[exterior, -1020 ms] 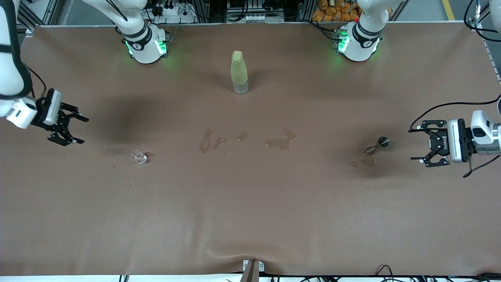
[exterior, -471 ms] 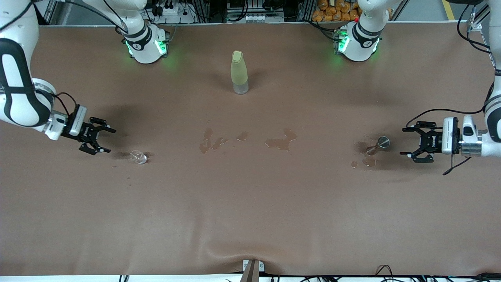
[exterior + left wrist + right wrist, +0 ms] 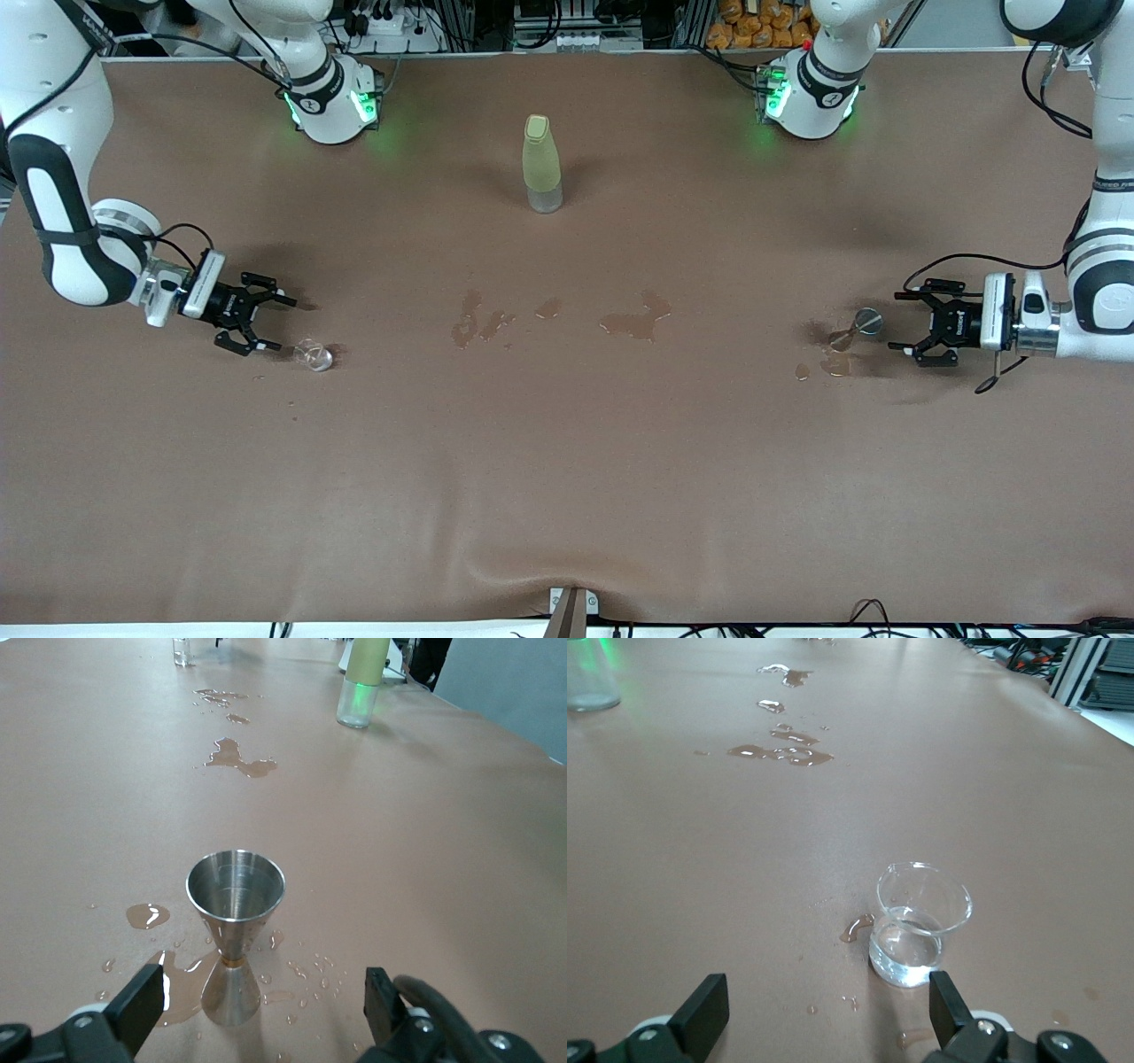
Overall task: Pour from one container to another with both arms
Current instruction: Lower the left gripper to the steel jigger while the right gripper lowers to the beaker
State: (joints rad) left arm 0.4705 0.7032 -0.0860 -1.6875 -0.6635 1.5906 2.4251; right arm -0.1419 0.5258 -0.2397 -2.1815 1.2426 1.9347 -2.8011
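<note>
Brown table [image 3: 567,496] with a broad bare stretch along the edge nearest the front camera; both arms work low near the two ends. Right gripper [image 3: 270,324], toward the right arm's end, lies low over the table just beside a small clear glass [image 3: 314,354] holding a little liquid; its fingers [image 3: 700,1014] are spread wide, hold nothing, and one fingertip stands close to the glass, contact not discernible. Left gripper [image 3: 904,330], toward the left arm's end, lies low just beside an upright metal jigger [image 3: 852,330]; its fingers [image 3: 142,1001] are spread wide just short of the jigger without touching it. Small puddles [image 3: 824,365] ring the jigger, and larger spills [image 3: 633,321] mark the table's middle. A pale yellow-green bottle [image 3: 541,164] stands upright between the two bases, well apart from both grippers.
</note>
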